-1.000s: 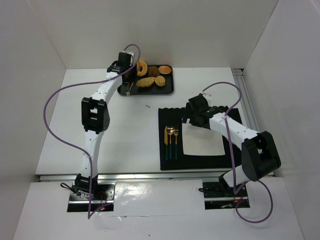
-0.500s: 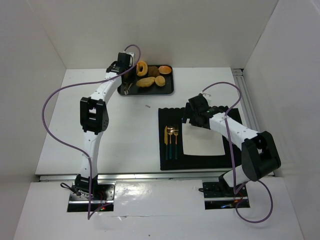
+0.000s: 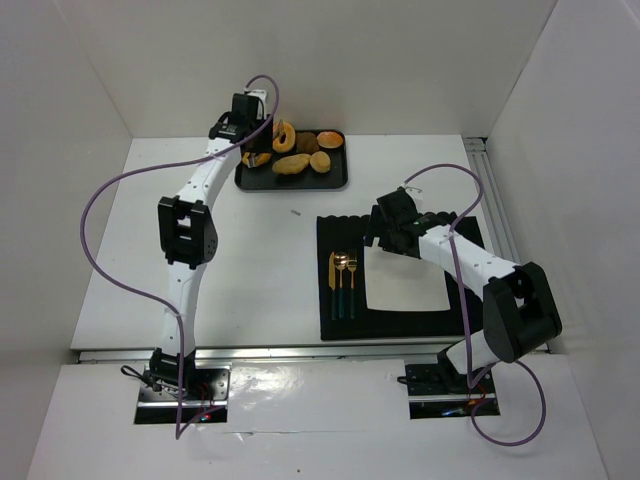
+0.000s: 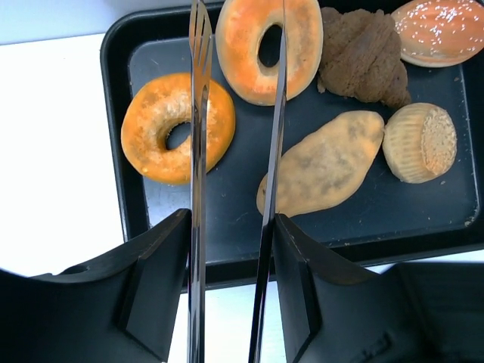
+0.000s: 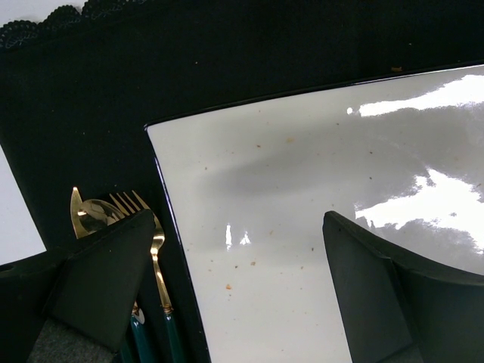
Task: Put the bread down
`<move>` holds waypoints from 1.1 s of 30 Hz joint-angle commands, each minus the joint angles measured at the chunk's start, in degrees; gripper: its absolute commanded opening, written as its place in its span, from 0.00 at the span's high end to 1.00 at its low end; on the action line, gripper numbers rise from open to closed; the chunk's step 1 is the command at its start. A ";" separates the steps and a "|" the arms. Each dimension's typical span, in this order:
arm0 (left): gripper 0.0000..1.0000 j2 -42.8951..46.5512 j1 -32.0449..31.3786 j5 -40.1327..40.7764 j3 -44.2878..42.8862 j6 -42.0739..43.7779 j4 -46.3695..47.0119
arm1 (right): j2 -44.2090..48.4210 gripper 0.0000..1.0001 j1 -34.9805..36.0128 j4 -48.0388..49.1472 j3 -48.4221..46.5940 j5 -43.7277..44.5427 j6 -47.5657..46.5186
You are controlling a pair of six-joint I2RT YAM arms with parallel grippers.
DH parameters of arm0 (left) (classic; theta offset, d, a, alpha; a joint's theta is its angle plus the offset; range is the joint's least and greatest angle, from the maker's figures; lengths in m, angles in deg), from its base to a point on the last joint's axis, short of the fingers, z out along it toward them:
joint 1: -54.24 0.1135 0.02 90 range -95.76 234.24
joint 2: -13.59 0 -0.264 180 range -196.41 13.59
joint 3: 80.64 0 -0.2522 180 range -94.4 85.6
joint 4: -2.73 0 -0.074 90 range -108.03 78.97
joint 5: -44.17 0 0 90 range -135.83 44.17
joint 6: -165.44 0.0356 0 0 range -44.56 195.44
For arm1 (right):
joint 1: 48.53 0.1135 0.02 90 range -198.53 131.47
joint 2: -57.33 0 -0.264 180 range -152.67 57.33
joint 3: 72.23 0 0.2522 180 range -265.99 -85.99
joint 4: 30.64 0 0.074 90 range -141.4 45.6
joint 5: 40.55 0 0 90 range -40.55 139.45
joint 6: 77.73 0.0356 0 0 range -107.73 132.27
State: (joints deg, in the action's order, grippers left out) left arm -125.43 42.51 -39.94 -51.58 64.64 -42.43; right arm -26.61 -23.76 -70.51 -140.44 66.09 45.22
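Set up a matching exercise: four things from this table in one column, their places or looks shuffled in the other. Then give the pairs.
Things:
1. muffin
2. plate
3. fork
4. tongs

Descriptions:
A. held in the left claw
B. gold with a dark green handle, beside the plate
C. on the black tray
D. white, on the black mat

Pairs: 1-C, 2-D, 3-B, 4-A.

No text, label, brand, number or sign can be read on any surface in the three current views.
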 commanded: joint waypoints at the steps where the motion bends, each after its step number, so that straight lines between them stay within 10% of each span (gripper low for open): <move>1: 0.41 -1.16 -0.05 -0.70 -2.12 -0.18 0.99 | 0.45 0.01 0.54 2.29 -1.44 0.41 -0.17; 33: 0.56 -1.25 -0.05 -1.14 -1.77 2.11 -0.59 | -1.22 0.01 0.54 2.82 -2.06 -0.65 -0.17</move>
State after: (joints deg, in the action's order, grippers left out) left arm -126.59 42.51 -40.18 -51.58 65.38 -44.04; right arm -27.66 -23.76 -70.47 -140.44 65.09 45.22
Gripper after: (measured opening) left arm 0.466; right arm 0.991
